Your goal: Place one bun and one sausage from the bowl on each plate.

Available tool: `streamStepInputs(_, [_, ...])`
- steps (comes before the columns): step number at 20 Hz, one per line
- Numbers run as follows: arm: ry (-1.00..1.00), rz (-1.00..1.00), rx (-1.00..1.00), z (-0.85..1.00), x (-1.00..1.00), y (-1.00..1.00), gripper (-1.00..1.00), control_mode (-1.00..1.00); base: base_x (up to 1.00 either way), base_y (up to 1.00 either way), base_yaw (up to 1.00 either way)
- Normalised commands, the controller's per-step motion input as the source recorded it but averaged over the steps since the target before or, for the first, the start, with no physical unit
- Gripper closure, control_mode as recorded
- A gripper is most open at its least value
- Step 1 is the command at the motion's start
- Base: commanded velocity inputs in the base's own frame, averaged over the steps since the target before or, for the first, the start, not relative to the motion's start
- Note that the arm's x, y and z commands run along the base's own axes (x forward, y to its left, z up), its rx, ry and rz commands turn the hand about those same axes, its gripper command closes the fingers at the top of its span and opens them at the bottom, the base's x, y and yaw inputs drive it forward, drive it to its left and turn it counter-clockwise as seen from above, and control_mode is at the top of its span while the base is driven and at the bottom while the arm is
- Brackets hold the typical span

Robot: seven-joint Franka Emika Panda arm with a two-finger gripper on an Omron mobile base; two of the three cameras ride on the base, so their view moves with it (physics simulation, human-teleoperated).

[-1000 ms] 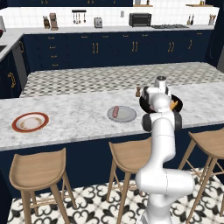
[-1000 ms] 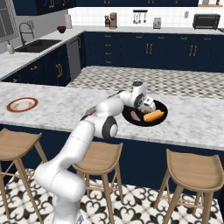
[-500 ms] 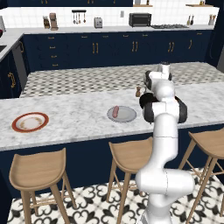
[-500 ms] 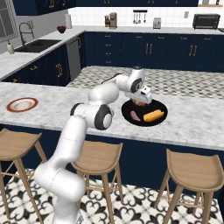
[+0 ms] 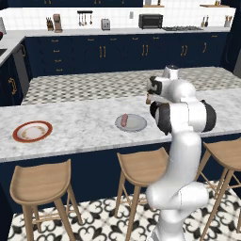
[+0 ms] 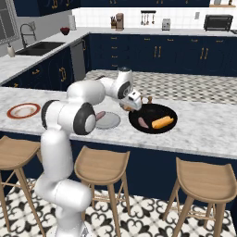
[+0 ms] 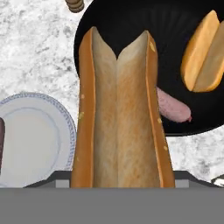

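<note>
Hand view: a split bun (image 7: 119,118) stands lengthwise up the middle of the picture, cut face toward the camera, rising from the bottom edge where the tool sits. The tool's tips are hidden behind the bread; it looks pinched on this bun, jaws spread wide around it. Behind the bun lies the black bowl (image 7: 131,26), holding a second bun (image 7: 202,54) at upper right and one pink sausage (image 7: 174,107) just beside the held bun's right flank. Lower left, the grey plate (image 7: 35,140) on the marble surface (image 7: 30,52), with the dark end of another sausage (image 7: 1,144) at the picture's left edge.

Right base view: the tool (image 6: 131,104) hangs above the surface (image 6: 203,134), between the grey plate (image 6: 110,121) and the bowl (image 6: 172,128), near the bowl's left rim. Bowl carries a bun (image 6: 163,122) and a sausage (image 6: 143,123). The white plate with red-brown rim (image 6: 23,110) lies well apart, far left.

Left base view: grey plate (image 5: 136,123) with a sausage (image 5: 124,120) on it; red-rimmed plate (image 5: 32,131) far left; the tool (image 5: 149,97) is mostly hidden by the arm.
</note>
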Motion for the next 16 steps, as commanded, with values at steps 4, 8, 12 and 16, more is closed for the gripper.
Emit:
streamStepInputs(4, [0.0,0.0,0.0,0.57,-1.0,1.0,1.0,-1.0,0.0,0.0,0.0])
streamStepInputs(8, [0.0,0.0,0.0,0.12,-0.59,0.97,1.0,-1.0,0.0,0.0,0.0])
streamStepInputs(12, [0.06,0.0,0.0,-0.04,0.13,0.51,1.0,-1.0,0.0,0.0,0.0])
streamStepInputs(16, [0.06,0.0,0.0,-0.24,0.54,0.3,1.0,-1.0,0.0,0.0,0.0])
